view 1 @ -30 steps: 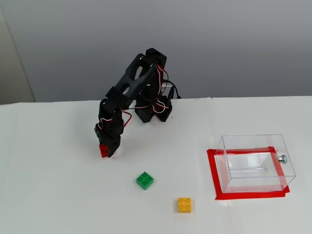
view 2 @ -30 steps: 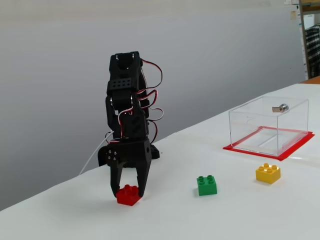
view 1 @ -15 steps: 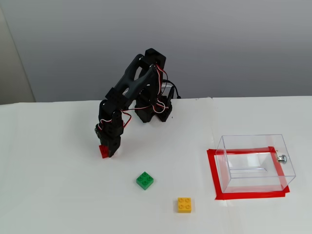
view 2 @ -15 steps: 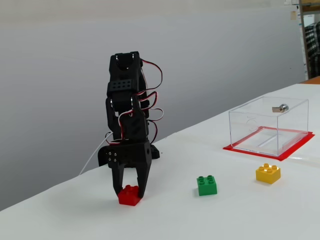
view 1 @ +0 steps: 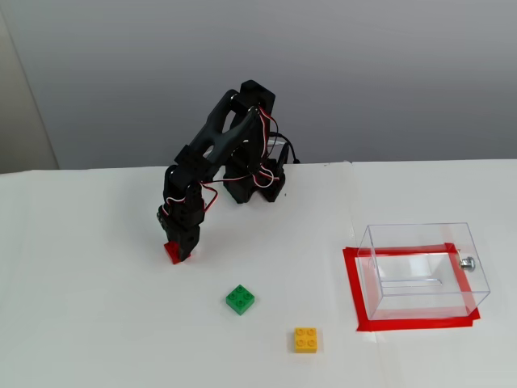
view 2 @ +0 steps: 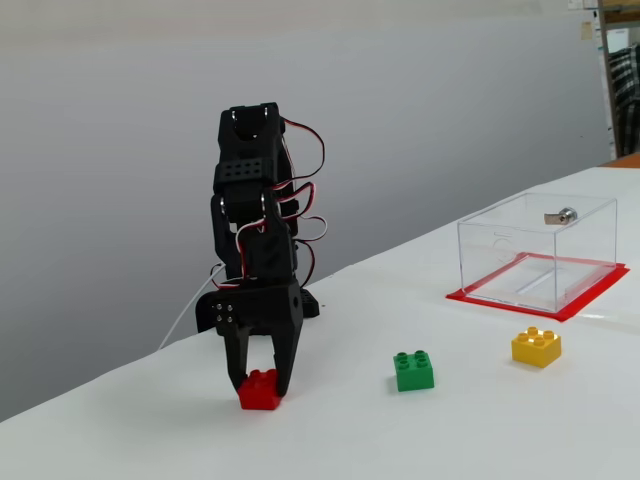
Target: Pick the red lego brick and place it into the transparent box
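Down on the white bench, left of the other bricks in both fixed views, the red lego brick sits between the two black fingers of the hand, which is pinching it low, with the brick seemingly resting on the surface. The grip looks shallow: the fingertips meet the brick near its upper half, so a quick lift could let it twist or slip free and tumble, possibly out of easy reach. Seen from above, only a red corner peeks out under the hand, so how squarely the brick is seated cannot be told.

Outward along the path, the green brick lies near, and the yellow brick further on, both roughly between the hand and the transparent box. A low carry could clip either one. The box stands well apart inside a red tape rectangle, its thin clear walls easy to strike on a low approach; a small metal knob sits on one side.
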